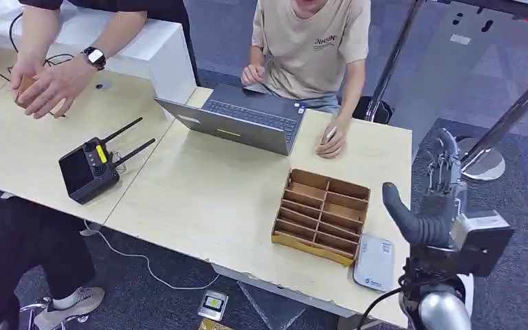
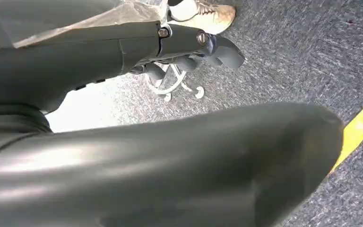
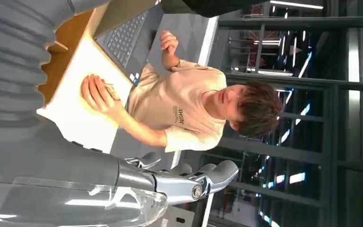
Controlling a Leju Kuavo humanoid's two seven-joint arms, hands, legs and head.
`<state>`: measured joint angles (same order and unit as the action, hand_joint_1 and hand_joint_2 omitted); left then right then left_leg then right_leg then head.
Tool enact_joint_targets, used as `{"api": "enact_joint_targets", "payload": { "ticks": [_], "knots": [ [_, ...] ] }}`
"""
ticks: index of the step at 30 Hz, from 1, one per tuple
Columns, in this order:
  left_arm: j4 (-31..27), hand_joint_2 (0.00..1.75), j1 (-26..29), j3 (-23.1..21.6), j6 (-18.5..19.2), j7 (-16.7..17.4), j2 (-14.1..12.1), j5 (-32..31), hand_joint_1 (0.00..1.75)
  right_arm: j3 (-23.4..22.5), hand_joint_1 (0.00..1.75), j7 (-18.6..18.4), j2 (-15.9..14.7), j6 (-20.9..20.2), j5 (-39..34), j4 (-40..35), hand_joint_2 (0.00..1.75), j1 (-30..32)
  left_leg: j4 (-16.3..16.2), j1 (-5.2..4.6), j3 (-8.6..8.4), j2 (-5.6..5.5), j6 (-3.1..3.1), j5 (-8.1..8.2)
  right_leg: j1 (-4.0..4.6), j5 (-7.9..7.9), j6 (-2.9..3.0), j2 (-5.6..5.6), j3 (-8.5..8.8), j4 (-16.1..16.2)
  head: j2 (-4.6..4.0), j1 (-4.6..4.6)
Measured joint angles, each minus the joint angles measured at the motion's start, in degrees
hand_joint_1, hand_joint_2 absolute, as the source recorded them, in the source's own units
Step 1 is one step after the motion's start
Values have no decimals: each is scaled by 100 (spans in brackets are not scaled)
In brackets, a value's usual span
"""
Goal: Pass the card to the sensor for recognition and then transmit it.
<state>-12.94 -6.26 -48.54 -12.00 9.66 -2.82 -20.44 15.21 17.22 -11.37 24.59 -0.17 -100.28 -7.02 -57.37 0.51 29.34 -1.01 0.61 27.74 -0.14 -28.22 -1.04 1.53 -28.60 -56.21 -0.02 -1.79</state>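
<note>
My right hand (image 1: 438, 201) is raised beside the table's right end, fingers (image 3: 194, 183) straight and apart, nothing in it. The grey flat sensor (image 1: 373, 262) lies on the table corner just left of that hand. A seated person in a beige shirt rests a hand (image 1: 331, 141) on the table behind it, pinching a small brown card (image 3: 112, 91). My left hand (image 2: 160, 45) hangs over the carpet floor, fingers loosely apart and holding nothing.
A cardboard divider box (image 1: 323, 214) stands beside the sensor. An open laptop (image 1: 247, 120) sits in front of the seated person. A black remote with antennas (image 1: 91, 168) lies on the left table (image 1: 27, 151), where a second person's hands (image 1: 45, 86) hold a brown object.
</note>
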Motion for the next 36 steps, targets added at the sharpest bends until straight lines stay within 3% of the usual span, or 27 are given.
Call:
{"api": "enact_joint_targets", "payload": {
  "ticks": [36],
  "knots": [
    [0, 0, 0, -9, 120, -175, 9, -98, 0, -39, 0, 254, -227, -409, -179, -92, 0, 293, -1, 0, -2, 1, 0, 0, 0, 0, 0, 0, 1, 0, 0, 0]
  ]
}}
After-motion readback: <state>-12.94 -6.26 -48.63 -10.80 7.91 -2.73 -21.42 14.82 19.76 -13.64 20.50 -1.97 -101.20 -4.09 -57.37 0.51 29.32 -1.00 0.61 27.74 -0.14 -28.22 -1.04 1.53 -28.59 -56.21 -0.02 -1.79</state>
